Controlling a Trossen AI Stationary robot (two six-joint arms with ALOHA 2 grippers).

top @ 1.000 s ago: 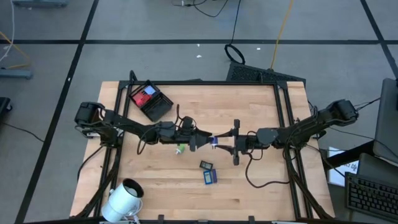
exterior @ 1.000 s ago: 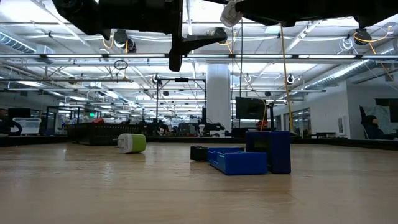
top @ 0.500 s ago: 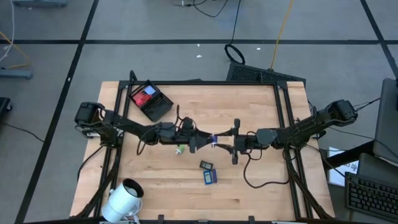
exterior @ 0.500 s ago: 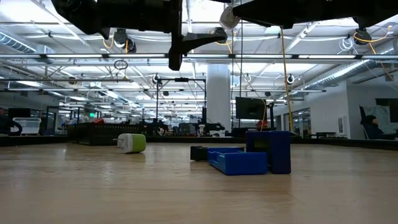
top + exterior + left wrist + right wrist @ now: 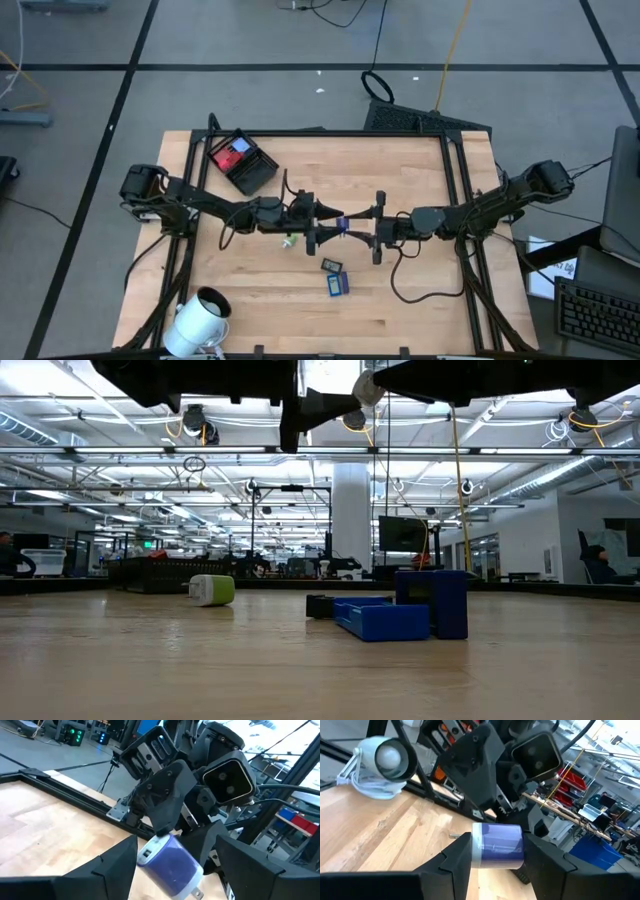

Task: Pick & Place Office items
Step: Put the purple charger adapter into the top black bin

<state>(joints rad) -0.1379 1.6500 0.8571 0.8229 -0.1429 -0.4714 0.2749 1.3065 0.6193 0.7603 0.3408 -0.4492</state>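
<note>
Black tray (image 5: 256,176): far-left corner of the table, some items already inside.
Left gripper (image 5: 322,228): mid-table, raised, fingers spread around a blue-and-white item (image 5: 343,225), seemingly not pressing it.
Right gripper (image 5: 375,232): facing it, apparently clamped on that item.
Step in hand: likely a mid-air handover.
Next move: left closes firmly before right lets go.
Loose items (image 5: 338,284): lying on the table just below.
</note>
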